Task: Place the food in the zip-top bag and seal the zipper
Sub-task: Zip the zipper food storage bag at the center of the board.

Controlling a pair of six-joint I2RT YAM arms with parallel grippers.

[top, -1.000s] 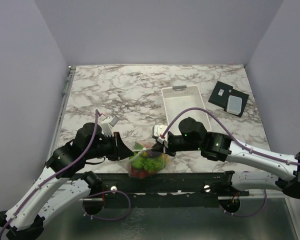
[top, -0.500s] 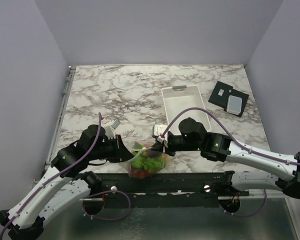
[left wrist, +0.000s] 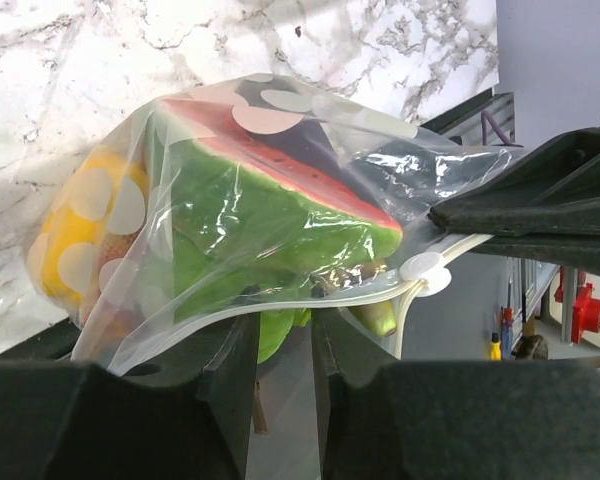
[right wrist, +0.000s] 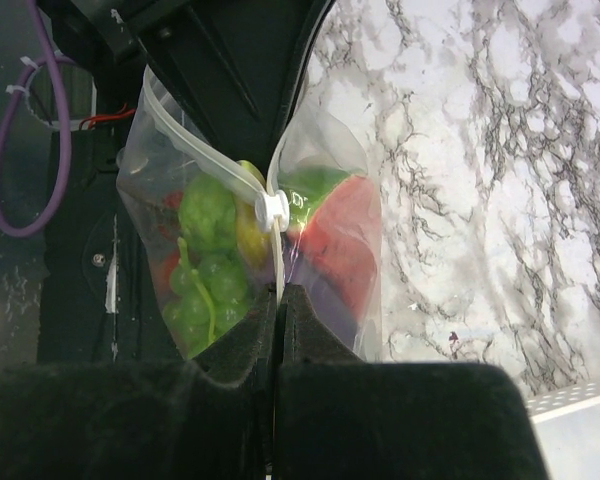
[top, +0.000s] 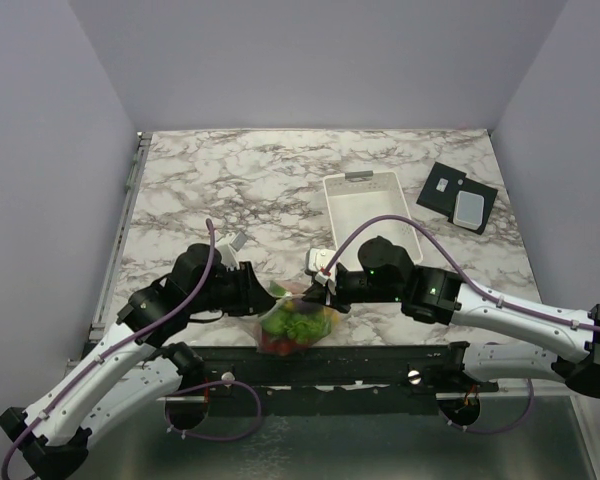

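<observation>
Left tool (left wrist: pixel 283 335): jaws parted a little, at the bag's mouth edge. Clear film hangs in the gap, and I can't see it being pinched.
Right tool (right wrist: pixel 280 295): clamped tight on the rim of the zip-top bag (left wrist: pixel 230 220), just below the white slider (right wrist: pixel 273 210).
Bag position: at the near edge of the desk (top: pixel 240 180), strung between my two tools and partly over the rail in front.
Food: as far as I can see it's all inside. No loose pieces show on the marble from above.
Bag contents: the watermelon slice (left wrist: pixel 270 190) is pressed against the film, with a yellow piece (left wrist: pixel 75 240) behind it. The green pieces (right wrist: pixel 205 215) and something red (right wrist: pixel 340 230) show from the other side.
Zipper (right wrist: pixel 195 135): I reckon it's partly run. From the right wrist the strip looks joined from my right tool up to the slider, and beyond the slider the two lips fork apart.
Done: loading, I'd say.
Left: getting the slider along the rest of the mouth, toward the left tool's end.
White basket (top: pixel 370 205): sits further back on the desk, well apart from the bag, and I see no food in it from above.
Other: a dark card with a pale pad (top: pixel 458 198) lies beyond the basket and isn't part of this.
</observation>
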